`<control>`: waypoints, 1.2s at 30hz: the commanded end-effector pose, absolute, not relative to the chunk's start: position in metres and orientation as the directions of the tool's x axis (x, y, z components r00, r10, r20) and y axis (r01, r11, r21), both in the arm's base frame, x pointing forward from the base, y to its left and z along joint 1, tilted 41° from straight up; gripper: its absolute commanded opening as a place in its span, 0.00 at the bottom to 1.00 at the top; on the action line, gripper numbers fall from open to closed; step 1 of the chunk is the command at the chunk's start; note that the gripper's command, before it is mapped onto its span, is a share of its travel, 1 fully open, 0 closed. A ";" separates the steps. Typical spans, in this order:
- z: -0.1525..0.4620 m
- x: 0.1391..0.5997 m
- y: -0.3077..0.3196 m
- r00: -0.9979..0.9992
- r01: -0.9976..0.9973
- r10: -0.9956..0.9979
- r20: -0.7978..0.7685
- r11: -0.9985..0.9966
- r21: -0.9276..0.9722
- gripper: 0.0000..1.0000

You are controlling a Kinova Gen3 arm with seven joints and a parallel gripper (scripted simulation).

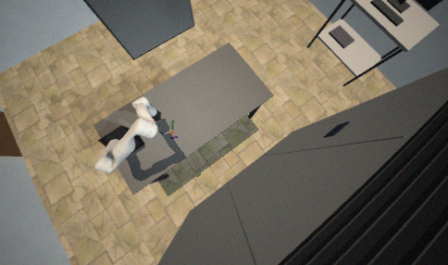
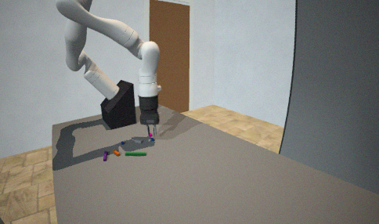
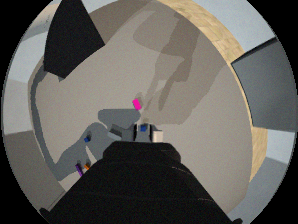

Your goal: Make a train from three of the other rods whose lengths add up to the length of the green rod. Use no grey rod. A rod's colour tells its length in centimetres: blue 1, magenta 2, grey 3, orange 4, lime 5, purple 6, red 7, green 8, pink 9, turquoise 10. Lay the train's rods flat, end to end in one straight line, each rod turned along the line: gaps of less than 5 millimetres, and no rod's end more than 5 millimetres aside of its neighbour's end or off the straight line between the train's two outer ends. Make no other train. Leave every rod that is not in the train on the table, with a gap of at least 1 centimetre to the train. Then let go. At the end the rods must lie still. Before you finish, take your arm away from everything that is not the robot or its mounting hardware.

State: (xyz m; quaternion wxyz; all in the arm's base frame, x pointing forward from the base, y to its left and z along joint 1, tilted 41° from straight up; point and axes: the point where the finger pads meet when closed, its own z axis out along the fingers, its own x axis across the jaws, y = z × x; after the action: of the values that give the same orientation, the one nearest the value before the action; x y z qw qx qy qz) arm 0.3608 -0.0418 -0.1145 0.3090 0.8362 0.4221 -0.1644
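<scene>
My gripper (image 2: pixel 152 134) (image 3: pixel 143 130) points down, partly open, its fingers a little above the table on either side of a blue rod (image 3: pixel 143 128) (image 2: pixel 152 139). Nothing is seen held. The magenta rod (image 3: pixel 137 104) (image 2: pixel 150 135) lies just beyond the fingers in the wrist view. The grey rod (image 3: pixel 114 134) (image 2: pixel 138 139) lies left of the fingers there, with a second blue rod (image 3: pixel 87 139) (image 2: pixel 122 142) further left. The orange rod (image 1: pixel 171 133) (image 2: pixel 116 153) (image 3: pixel 87 167) and purple rod (image 1: pixel 174 137) (image 2: pixel 105 156) (image 3: pixel 79 169) lie near the green rod (image 1: pixel 172 124) (image 2: pixel 135 154). The rods lie apart.
The arm's black base (image 2: pixel 121 107) (image 3: pixel 72 42) stands on the table (image 1: pixel 211 88) (image 2: pixel 225 180). The arm's shadow falls over the grey and blue rods. A large dark panel (image 1: pixel 151 23) (image 2: pixel 343 86) stands beyond the table's edge.
</scene>
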 end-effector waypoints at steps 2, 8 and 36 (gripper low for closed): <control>-0.119 0.360 -0.046 0.593 0.805 0.603 -0.534 -0.456 0.379 0.54; -0.121 0.360 -0.047 0.594 0.805 0.603 -0.533 -0.456 0.380 0.54; -0.122 0.360 -0.048 0.594 0.805 0.603 -0.533 -0.456 0.380 0.54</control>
State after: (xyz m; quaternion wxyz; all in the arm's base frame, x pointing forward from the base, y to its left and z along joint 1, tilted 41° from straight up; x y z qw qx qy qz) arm 0.3601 -0.0470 -0.1206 0.3087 0.8366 0.4215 -0.1649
